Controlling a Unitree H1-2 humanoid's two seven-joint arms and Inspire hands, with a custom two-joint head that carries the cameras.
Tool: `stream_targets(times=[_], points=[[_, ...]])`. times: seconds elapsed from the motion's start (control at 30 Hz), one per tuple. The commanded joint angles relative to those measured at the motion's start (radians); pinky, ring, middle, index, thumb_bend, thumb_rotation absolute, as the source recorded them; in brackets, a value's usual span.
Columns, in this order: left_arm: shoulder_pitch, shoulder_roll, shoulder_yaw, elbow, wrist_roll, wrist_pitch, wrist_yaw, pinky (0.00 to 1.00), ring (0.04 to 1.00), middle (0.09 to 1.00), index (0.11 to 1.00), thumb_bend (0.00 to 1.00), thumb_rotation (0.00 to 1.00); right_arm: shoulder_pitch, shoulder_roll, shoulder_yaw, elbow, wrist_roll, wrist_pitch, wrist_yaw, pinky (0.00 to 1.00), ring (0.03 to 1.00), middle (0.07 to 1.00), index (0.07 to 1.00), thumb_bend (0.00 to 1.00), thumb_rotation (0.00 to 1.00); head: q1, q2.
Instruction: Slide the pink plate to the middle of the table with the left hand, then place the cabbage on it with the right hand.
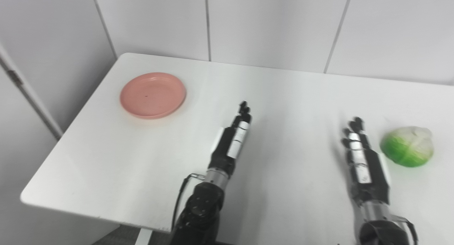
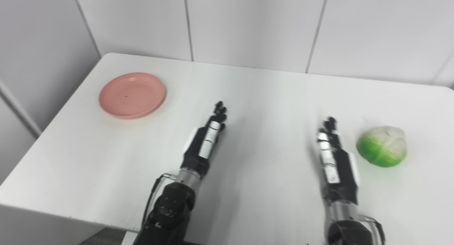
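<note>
My left hand (image 1: pixel 236 137) hovers over mid-table, fingers straight and held together, holding nothing, since the shallow round pink plate (image 1: pixel 153 95) sits well apart at the far left corner of the white table (image 1: pixel 106 160), awaiting its slide. My right hand (image 1: pixel 360 156), likewise flat and empty, waits just beside the green-and-white cabbage (image 1: pixel 408 146), ready for later.

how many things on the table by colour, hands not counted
pink: 1, the pink plate
green: 1, the cabbage
total: 2, both on the white table
</note>
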Motion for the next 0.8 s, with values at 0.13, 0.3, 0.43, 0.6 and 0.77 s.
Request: stream_targets(times=[0.13, 0.3, 0.43, 0.6, 0.77], points=[[-0.048, -0.023, -0.006, 0.068, 0.046, -0.140, 0.054, 0.99, 1.000, 1.000, 1.000, 0.54, 1.00, -0.022, -0.009, -0.015, 0.010, 0.024, -0.120, 0.020, 1.00, 0.960, 0.972, 0.985, 0.66, 0.79, -0.022, -0.001], [-0.029, -0.007, 0.000, 0.025, 0.020, -0.074, 0.028, 1.00, 1.000, 1.000, 1.000, 0.67, 1.00, -0.027, -0.003, 0.000, 0.027, 0.011, -0.092, 0.013, 1.00, 0.971, 0.985, 0.985, 0.69, 0.79, -0.091, 0.004], [-0.027, 0.006, 0.013, 0.010, -0.014, -0.075, 0.014, 1.00, 1.000, 1.000, 1.000, 0.63, 1.00, -0.025, -0.002, 0.027, 0.002, -0.027, -0.110, 0.014, 1.00, 0.983, 0.993, 0.999, 0.60, 0.82, -0.179, 0.017], [-0.017, 0.046, 0.026, -0.023, -0.057, -0.035, -0.032, 1.00, 1.000, 1.000, 1.000, 0.66, 1.00, -0.023, 0.033, 0.048, -0.011, -0.067, -0.112, -0.016, 1.00, 0.987, 0.994, 1.000, 0.60, 0.83, -0.293, 0.035], [-0.010, 0.086, 0.046, -0.059, -0.098, 0.002, -0.070, 1.00, 1.000, 1.000, 1.000, 0.60, 1.00, -0.038, 0.078, 0.063, 0.002, -0.109, -0.091, -0.052, 1.00, 0.990, 0.998, 1.000, 0.62, 0.82, -0.407, 0.045]])
